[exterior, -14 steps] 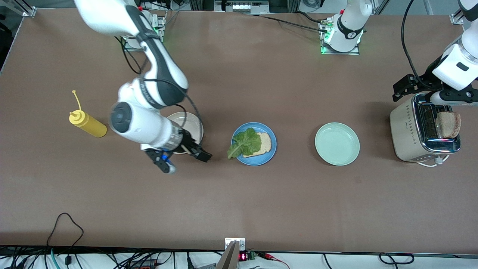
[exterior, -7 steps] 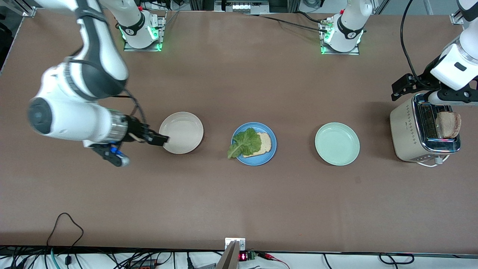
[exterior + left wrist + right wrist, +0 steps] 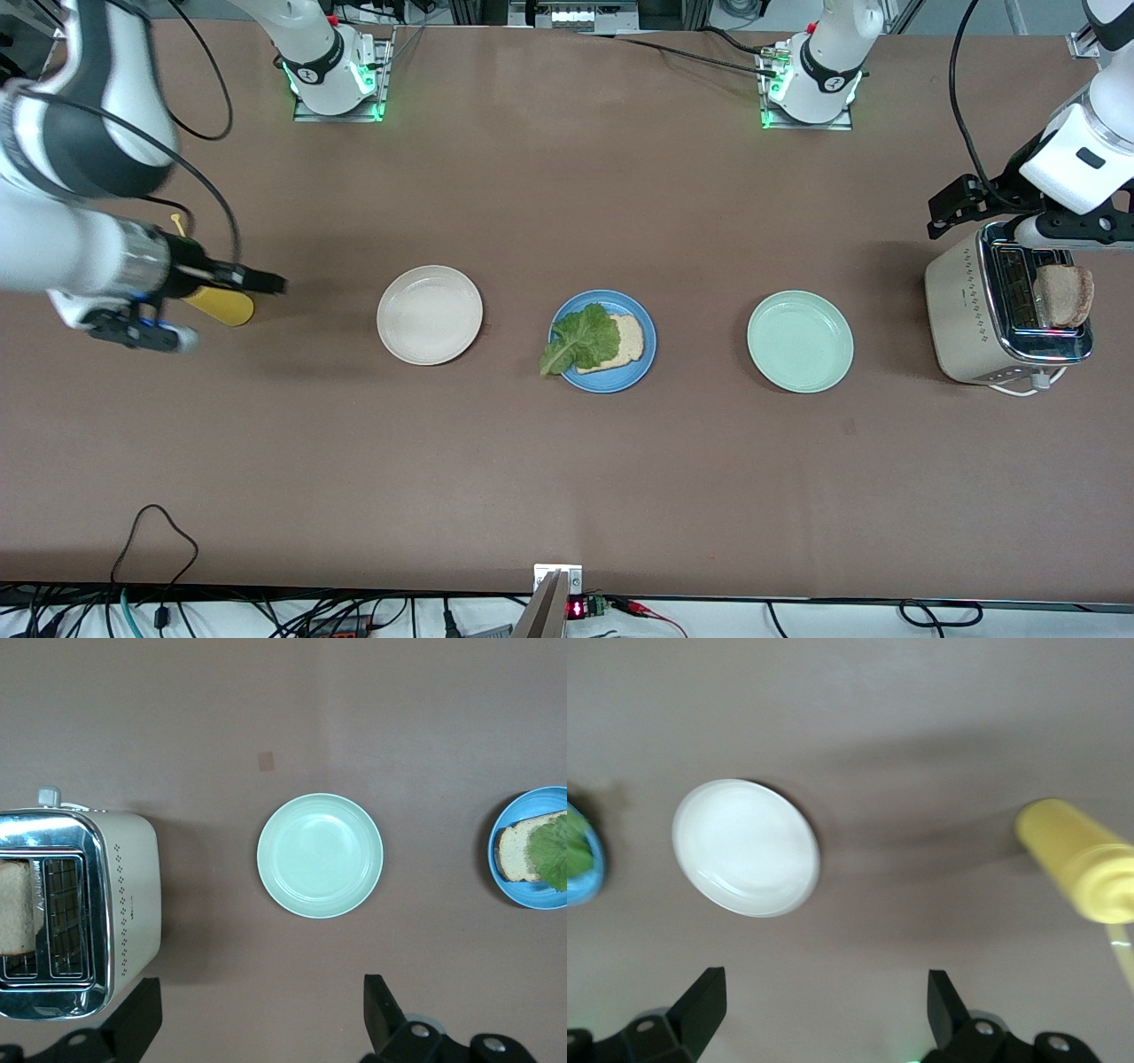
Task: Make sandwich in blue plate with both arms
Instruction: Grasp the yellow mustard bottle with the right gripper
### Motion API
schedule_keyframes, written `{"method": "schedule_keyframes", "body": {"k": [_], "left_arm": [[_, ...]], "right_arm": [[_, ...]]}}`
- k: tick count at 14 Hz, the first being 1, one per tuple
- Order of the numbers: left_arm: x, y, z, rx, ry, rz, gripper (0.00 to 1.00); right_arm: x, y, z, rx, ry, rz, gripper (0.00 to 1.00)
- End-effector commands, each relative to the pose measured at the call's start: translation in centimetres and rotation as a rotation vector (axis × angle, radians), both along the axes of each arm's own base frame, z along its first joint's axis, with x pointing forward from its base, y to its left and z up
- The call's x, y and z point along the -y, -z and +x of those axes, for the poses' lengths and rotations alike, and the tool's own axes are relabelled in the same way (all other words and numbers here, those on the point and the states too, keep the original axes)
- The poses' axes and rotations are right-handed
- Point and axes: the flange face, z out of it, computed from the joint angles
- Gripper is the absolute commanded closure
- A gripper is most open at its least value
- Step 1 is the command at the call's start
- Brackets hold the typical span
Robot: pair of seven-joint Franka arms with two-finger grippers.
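Observation:
The blue plate (image 3: pixel 611 379) lies mid-table with one bread slice (image 3: pixel 627 340) on it and a green lettuce leaf (image 3: pixel 580 339) on the slice, hanging over the rim. A second toasted slice (image 3: pixel 1063 295) stands in the toaster (image 3: pixel 974 310). My left gripper (image 3: pixel 955 208) is open and empty, up beside the toaster; its wrist view shows the toaster (image 3: pixel 133 904), the slice (image 3: pixel 13 921) and the blue plate (image 3: pixel 532 895). My right gripper (image 3: pixel 266 283) is open and empty, over the table between the yellow bottle (image 3: pixel 217 304) and the cream plate (image 3: pixel 430 315).
An empty mint-green plate (image 3: pixel 800 341) lies between the blue plate and the toaster. The empty cream plate also shows in the right wrist view (image 3: pixel 744 848), as does the yellow bottle (image 3: pixel 1076 868). Cables run along the table's front edge.
My right arm has swung away from the blue plate, past the cream plate, toward its end of the table by the yellow bottle. The left arm has barely moved.

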Motion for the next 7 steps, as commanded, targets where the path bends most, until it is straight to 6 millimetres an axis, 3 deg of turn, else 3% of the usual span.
{"method": "schedule_keyframes", "body": {"k": [1,4,7], "left_arm": [[-0.8,-0.2,-0.4,-0.004,-0.012,0.005,0.0],[-0.2,-0.1,-0.6,-0.025,-0.015,0.005,0.0],[-0.2,0.0,-0.6,-0.03,-0.016,0.004,0.0]], "right_arm": [[5.4,-1.0,-4.5,0.041,-0.139,0.05,0.0],[12.4,-0.4,-7.3,0.139,-0.354,0.126,0.0],[17.8,1.3,-8.7,0.23,-0.577,0.168,0.0]]}}
